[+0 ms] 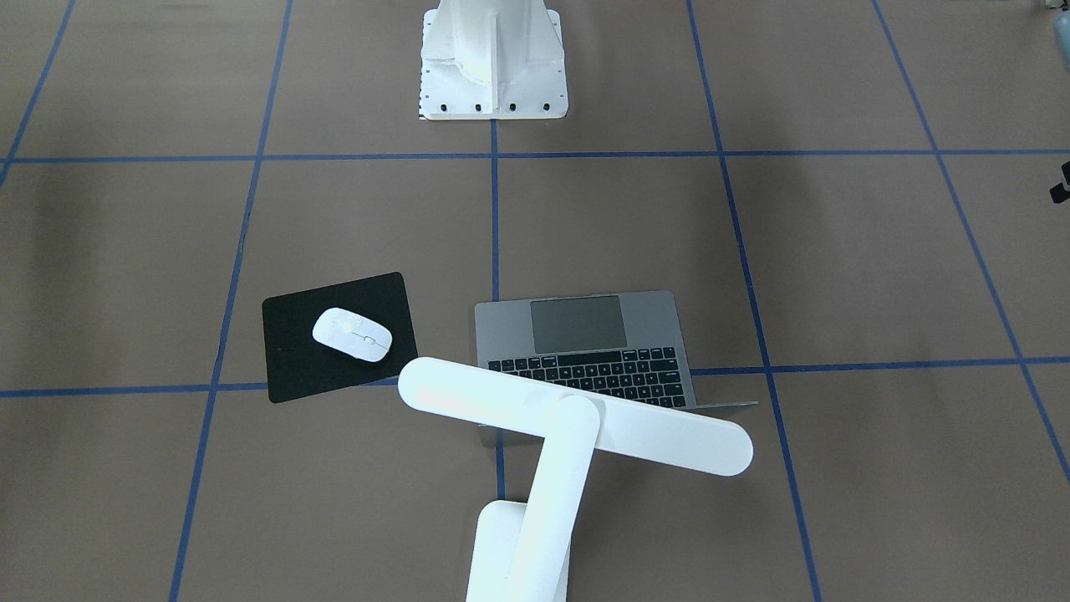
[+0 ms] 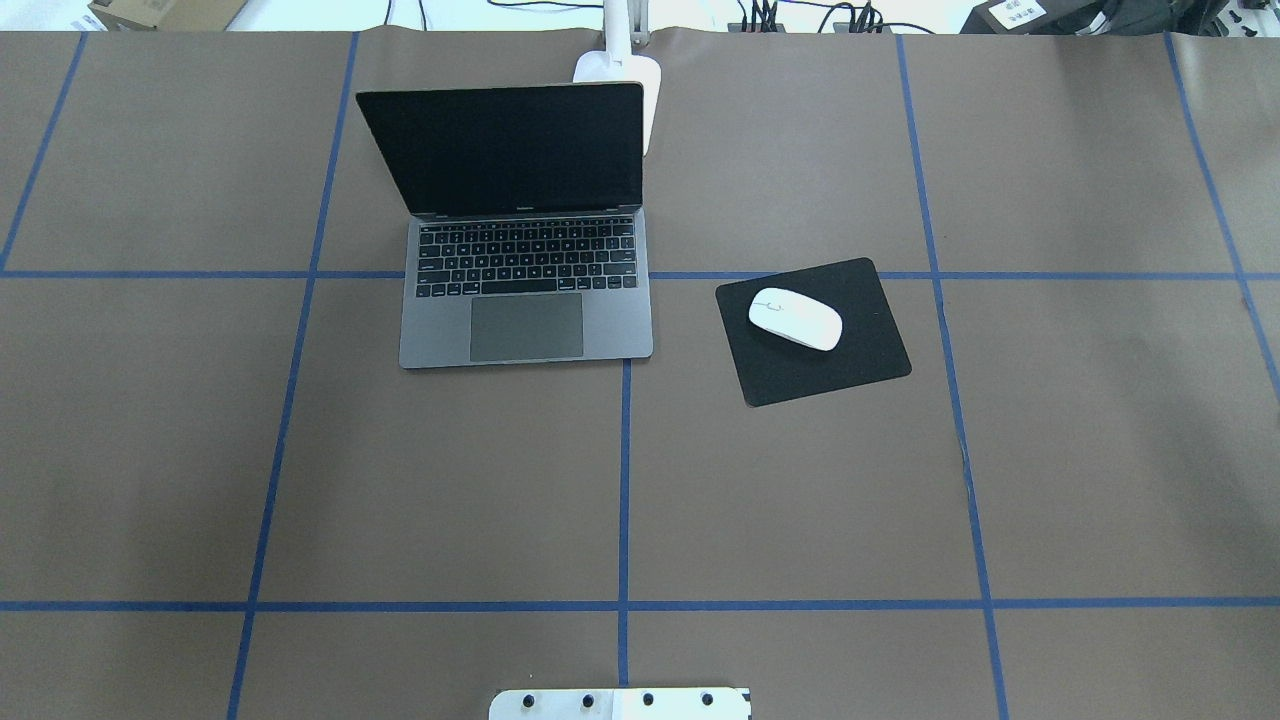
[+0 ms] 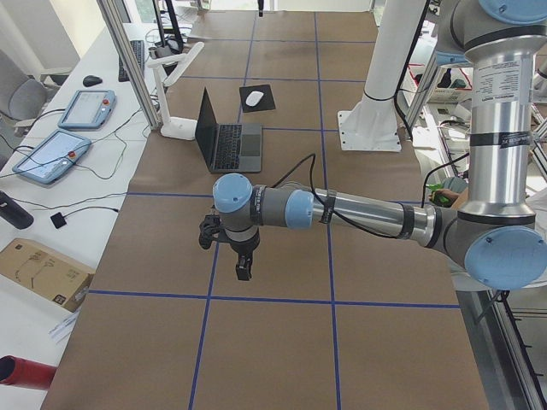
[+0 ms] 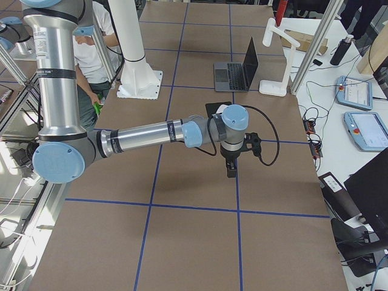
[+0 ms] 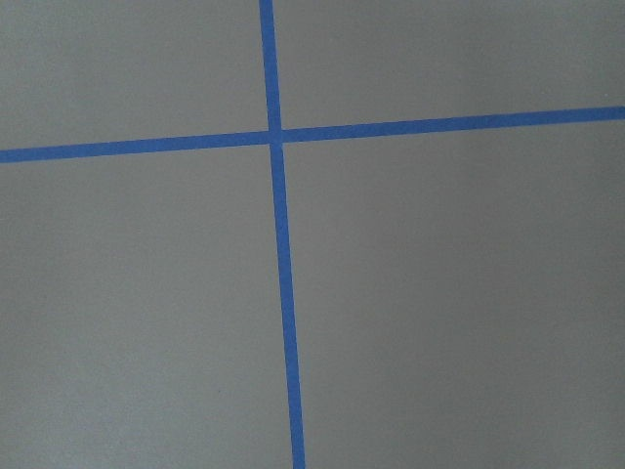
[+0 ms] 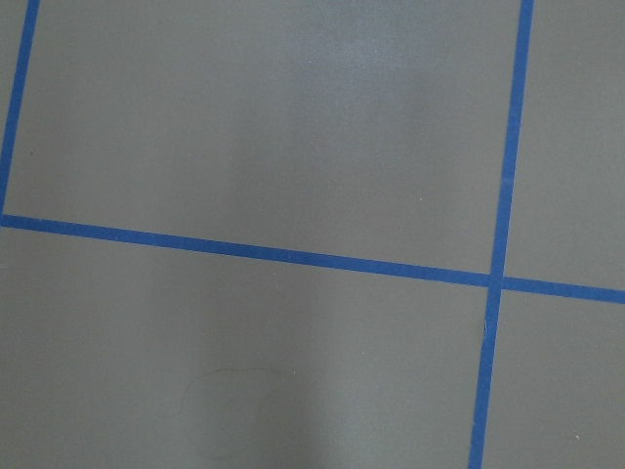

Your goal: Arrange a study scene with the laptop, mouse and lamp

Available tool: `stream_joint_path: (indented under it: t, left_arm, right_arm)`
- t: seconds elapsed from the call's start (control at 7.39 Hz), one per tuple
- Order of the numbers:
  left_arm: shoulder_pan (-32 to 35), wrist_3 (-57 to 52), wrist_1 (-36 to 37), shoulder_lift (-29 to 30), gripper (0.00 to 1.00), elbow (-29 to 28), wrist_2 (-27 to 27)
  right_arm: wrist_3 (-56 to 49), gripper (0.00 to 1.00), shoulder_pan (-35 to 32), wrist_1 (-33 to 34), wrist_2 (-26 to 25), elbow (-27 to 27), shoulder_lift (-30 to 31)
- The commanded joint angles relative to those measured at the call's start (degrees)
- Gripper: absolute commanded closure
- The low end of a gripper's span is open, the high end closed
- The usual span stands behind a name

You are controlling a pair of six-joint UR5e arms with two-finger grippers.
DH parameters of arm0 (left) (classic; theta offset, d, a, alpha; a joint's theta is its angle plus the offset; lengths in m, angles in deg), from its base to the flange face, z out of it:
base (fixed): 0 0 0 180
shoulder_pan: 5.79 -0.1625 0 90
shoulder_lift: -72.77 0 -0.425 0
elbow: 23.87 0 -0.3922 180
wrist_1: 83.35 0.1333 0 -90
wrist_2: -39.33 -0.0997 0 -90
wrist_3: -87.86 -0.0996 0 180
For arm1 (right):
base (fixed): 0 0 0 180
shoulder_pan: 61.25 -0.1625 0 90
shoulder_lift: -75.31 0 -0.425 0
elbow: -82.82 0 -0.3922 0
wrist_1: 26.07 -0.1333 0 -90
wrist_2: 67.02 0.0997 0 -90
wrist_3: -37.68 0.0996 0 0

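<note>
The laptop [image 2: 527, 255] stands open, dark screen up, on the far half of the table [image 2: 800, 500]. The lamp [image 1: 577, 426] stands just behind it, with its bar head atop its stem. The mouse [image 2: 795, 318] lies on a black mat [image 2: 850, 365] beside the laptop. The left gripper [image 3: 243, 263] and right gripper [image 4: 231, 168] hang over bare brown paper, each well apart from all three. Whether their jaws are spread or pressed together cannot be told. Blue tape grids the paper, and a white pedestal [image 1: 493, 67] is bolted at the robot's side. Teach pendants [image 3: 51, 154] lie on a side bench.
</note>
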Motion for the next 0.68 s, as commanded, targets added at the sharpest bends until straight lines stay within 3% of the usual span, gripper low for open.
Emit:
stream_joint_path:
  t: [0.0,0.54]
  left_arm:
    - [-0.08,-0.06,-0.17,-0.06,0.0,0.07,-0.05]
    - [-0.08,-0.06,-0.43,0.21,0.0,1.12,-0.41]
  right_arm:
    - [-3.2,0.01,-0.15,0.44,-0.3,0.49,0.05]
    - [-3.29,0.01,-0.06,0.53,-0.3,0.58,0.05]
